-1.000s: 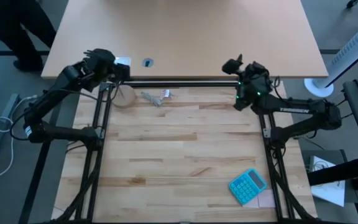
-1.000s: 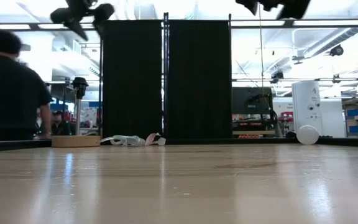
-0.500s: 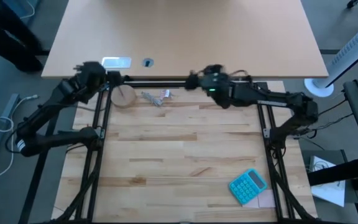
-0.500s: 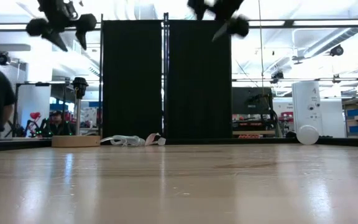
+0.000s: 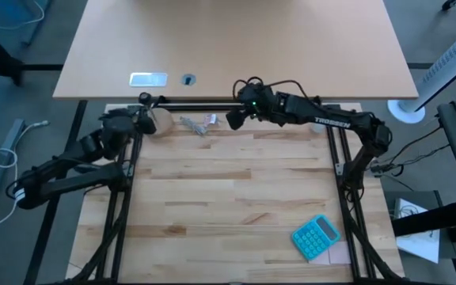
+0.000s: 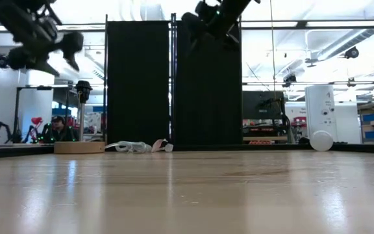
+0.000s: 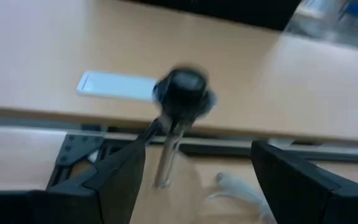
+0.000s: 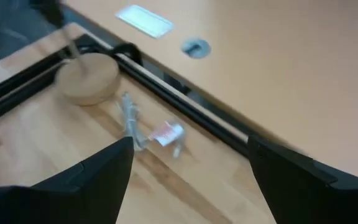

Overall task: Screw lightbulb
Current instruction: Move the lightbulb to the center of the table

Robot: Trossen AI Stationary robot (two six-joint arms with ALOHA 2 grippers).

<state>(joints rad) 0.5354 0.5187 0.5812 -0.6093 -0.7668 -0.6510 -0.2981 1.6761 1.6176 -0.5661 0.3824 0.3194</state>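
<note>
Right claw (image 5: 233,119) moved toward wrapper (image 5: 199,123) | fingers apart | lightbulb (image 6: 321,140) well apart

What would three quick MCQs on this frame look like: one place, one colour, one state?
1. Where does the calculator lie in the high view?
A. Lower right of the wooden table
B. Against the far rail
C. Between a gripper's fingers

2. What colour is it?
A. Red
B. Teal
C. Black

3. How is the right gripper?
A. Shut on a cord
B. Shut on nothing
C. Open, holding nothing

Key: 1 A, it sits alone near the table's lower right corner, far from both arms. 2 B, its body shows teal. 3 C, the right wrist view shows its fingers wide apart with only table between them.
</note>
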